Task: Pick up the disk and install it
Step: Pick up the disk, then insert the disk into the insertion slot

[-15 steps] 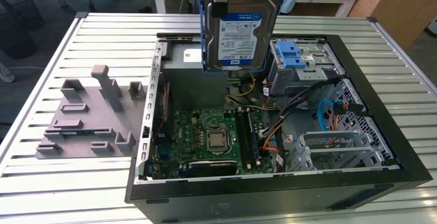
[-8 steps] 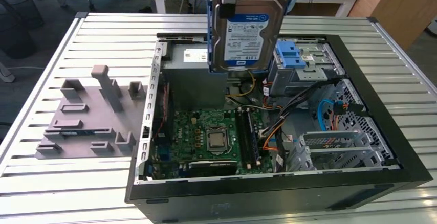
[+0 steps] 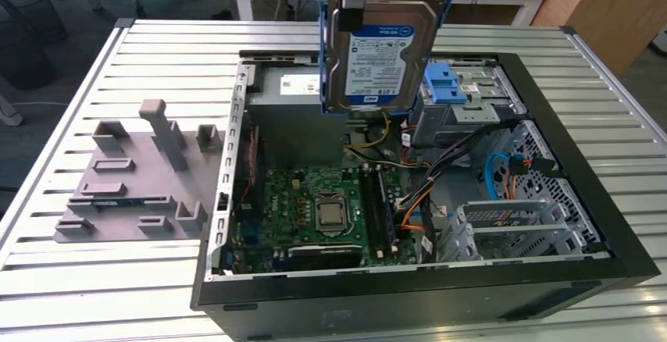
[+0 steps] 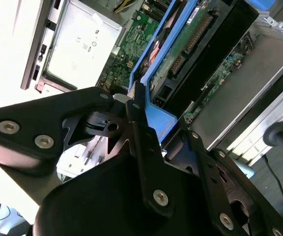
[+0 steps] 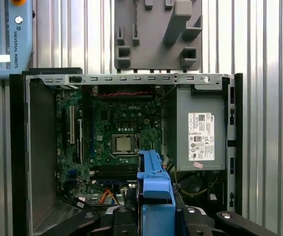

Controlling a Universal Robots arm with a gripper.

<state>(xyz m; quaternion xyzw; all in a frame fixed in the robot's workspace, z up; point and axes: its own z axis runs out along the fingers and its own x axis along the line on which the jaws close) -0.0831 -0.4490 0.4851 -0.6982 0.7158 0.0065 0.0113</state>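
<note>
One silver disk (image 3: pixel 380 10), blue-edged, blue-and-white label (image 3: pixel 377 61), held upright, tool (image 4: pixel 149 118) clamped on it

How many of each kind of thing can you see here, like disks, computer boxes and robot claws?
disk, held up over the case: 1
claw, gripping the disk's blue bracket: 1
open computer case: 1
power supply inside the case: 1
grey slotted stand beside the case: 1
Total: 5
</note>
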